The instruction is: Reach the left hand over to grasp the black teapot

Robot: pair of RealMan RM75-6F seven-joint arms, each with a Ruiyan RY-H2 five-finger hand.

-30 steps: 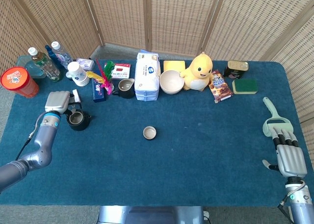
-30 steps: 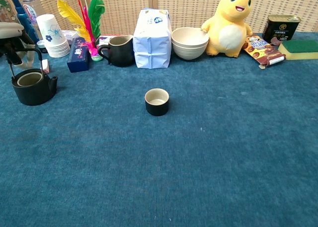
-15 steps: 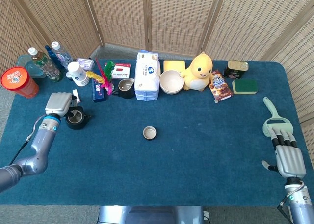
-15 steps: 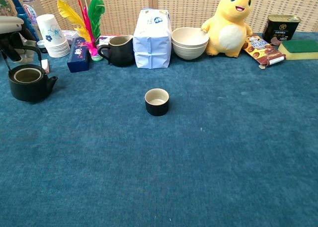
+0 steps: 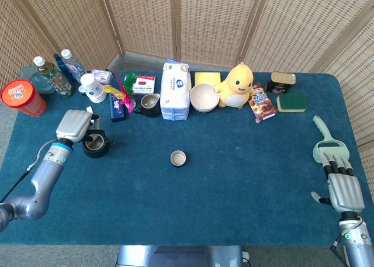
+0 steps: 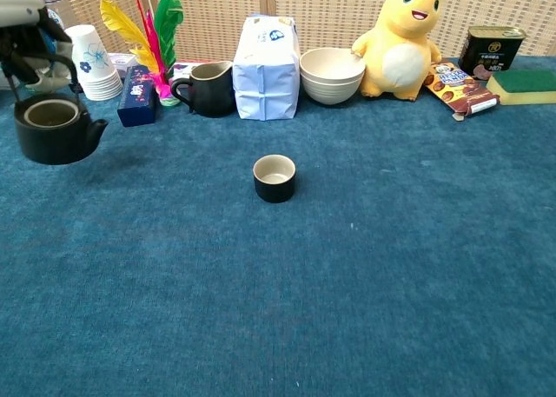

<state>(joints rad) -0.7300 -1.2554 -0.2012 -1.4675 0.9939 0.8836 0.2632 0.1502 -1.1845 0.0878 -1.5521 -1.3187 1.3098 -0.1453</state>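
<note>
The black teapot [image 6: 54, 129], lidless and probably heavy and rigid, is held by its arched handle in the left hand [image 5: 74, 125], apparently just clear of the tabletop [image 6: 347, 284] at its left side. The handle is judged the proper hold.

Black teapot [image 6: 54, 129] in left robot hand [image 6: 24, 23], above the table [image 6: 347, 275]

Blue cloth-covered table [image 5: 234, 179]. Small black cup [image 5: 178, 158] sitting mid-table, well right of the left hand [image 5: 73, 125]. Along the far edge: stack of paper cups [image 5: 92, 87], black mug [image 5: 150, 104], white bowl [image 5: 204, 97], yellow plush duck [image 5: 236, 86], green sponge [image 5: 291, 103].
</note>
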